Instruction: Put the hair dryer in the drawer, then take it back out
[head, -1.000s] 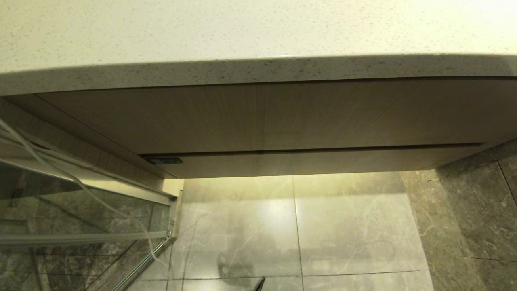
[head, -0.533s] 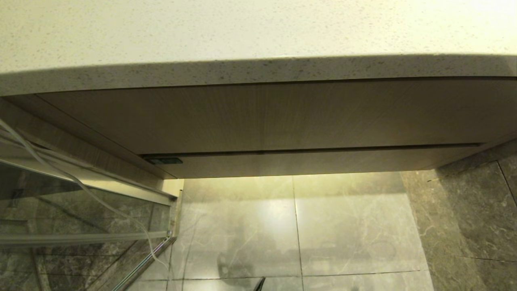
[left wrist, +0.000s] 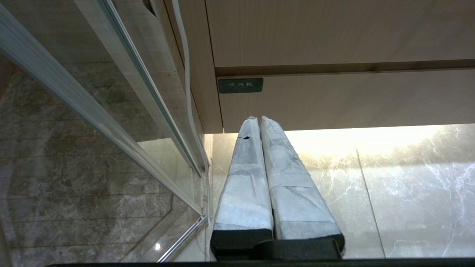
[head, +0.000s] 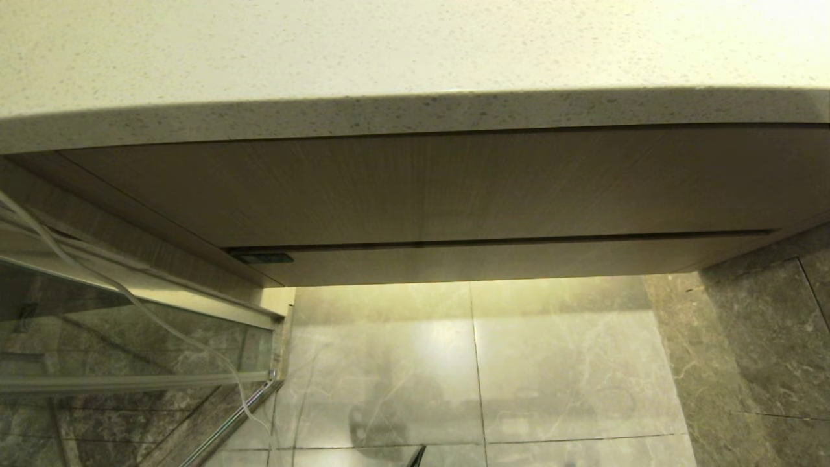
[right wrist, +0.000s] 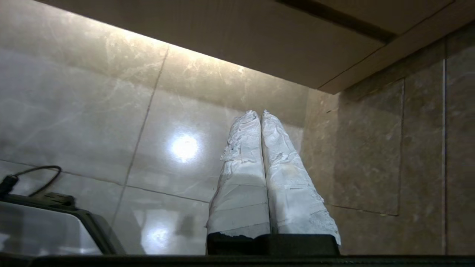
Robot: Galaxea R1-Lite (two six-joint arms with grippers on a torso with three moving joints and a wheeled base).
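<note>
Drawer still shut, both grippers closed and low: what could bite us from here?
1. The drawer face is flat with no handle; shut fingers may slip on it.
2. The white cord hangs beside the left gripper and could snag.
3. The glass panel stands close on that side, so a swing may hit it.

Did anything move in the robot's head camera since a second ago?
No, nothing visibly changed. The drawer stays closed under the vanity panel and speckled countertop, and the white cord hangs by the glass on the left as before. No hair dryer shows. Both grippers, left and right, are shut and empty.
</note>
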